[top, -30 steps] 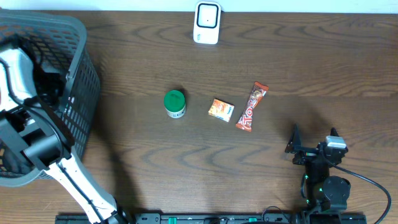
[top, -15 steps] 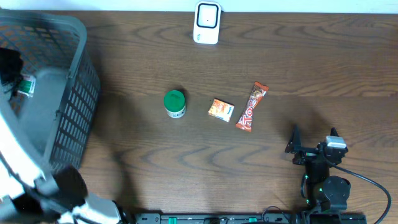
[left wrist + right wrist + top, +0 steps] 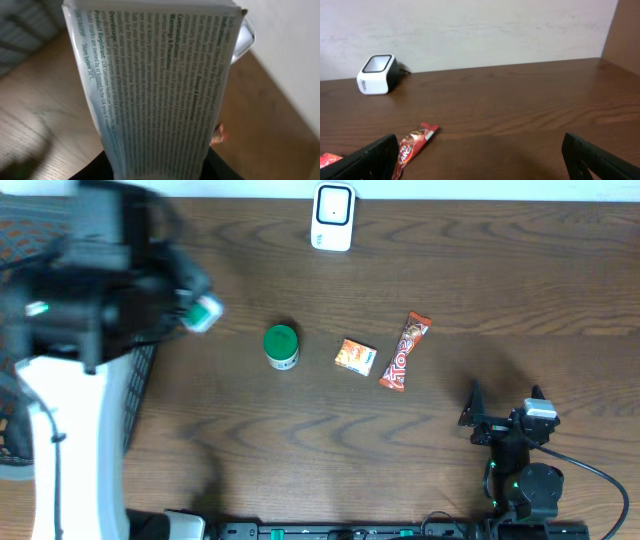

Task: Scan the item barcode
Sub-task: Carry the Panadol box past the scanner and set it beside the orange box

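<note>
Left gripper clenched on box, held aloft beside basket, well apart from scanner. Right gripper released, idle. Only fine print showed; barcode unseen. Risk: wrong face presented, no read; hold at one end could let box twist.

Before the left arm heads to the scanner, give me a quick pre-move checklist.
1. Grip on box by left gripper: ok, fingers on both sides.
2. Barcode facing scanner: cannot tell; the wrist view shows only fine print.
3. box outside basket: ok, past its rim.
4. Route to scanner: ok; green-lidded jar, orange packet and candy bar lie nearer the robot than that line.
5. right gripper out of the way: ok, open, parked near right.
</note>
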{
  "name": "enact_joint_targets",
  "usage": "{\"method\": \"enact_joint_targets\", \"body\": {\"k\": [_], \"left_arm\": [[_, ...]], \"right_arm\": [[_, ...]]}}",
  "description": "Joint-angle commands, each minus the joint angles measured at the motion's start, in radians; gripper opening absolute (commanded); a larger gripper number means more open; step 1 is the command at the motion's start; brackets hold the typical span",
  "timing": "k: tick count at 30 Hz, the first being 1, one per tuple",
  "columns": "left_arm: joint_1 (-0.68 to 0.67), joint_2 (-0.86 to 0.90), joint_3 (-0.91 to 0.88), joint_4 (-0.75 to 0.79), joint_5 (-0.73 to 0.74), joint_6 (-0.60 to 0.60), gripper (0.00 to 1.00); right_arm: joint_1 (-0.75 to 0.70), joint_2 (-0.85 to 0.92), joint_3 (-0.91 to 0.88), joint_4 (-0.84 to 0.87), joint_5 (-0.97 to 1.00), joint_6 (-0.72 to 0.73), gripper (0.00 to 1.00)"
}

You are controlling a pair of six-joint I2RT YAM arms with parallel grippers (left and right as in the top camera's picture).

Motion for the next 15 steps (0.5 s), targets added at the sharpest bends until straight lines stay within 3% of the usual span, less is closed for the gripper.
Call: {"method": "enact_joint_targets", "body": {"k": [1,15], "left_arm": [[-0.192,0.063,-0.004,-0.004,-0.117,-0.105,0.36],[-0.514,0.364,-0.024,-0.002,-0.133,-0.372,0.36]], "right_arm": [[0.003,-0.005,-0.001,-0.004,-0.001,-0.013,0.99],[0.003,-0.005,-0.001,-0.004,-0.001,-0.013,0.99]]}}
